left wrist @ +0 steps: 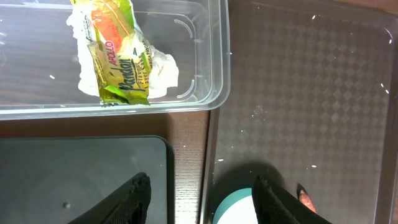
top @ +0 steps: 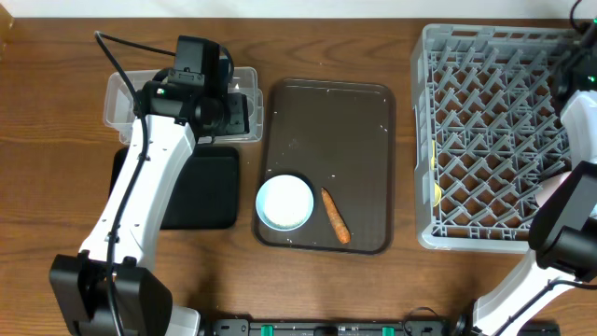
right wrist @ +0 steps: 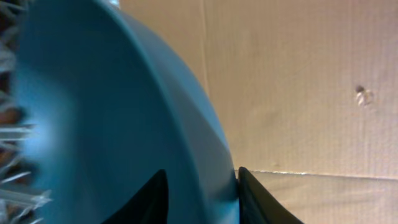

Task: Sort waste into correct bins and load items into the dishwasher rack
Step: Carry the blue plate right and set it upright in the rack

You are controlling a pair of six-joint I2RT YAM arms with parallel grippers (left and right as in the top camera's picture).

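My left gripper (left wrist: 205,202) is open and empty, hovering over the gap between the black tray (left wrist: 81,174) and the brown serving tray (left wrist: 311,93). The clear tub (left wrist: 211,62) holds a green-orange-yellow wrapper (left wrist: 115,56) on crumpled white tissue (left wrist: 161,71). The white-inside bowl (top: 284,203) and the orange carrot piece (top: 335,216) lie on the serving tray's near end. Rice grains (left wrist: 258,112) dot that tray. My right gripper (right wrist: 202,193) is opening at the rim of a blue plate (right wrist: 112,112) at the far right of the grey dishwasher rack (top: 485,140).
The black tray (top: 201,191) lies just in front of the clear tub (top: 121,98), left of the serving tray (top: 345,121). A small yellow bit (top: 437,193) shows at the rack's left wall. A pinkish thing (top: 552,187) sits in the rack beside my right arm.
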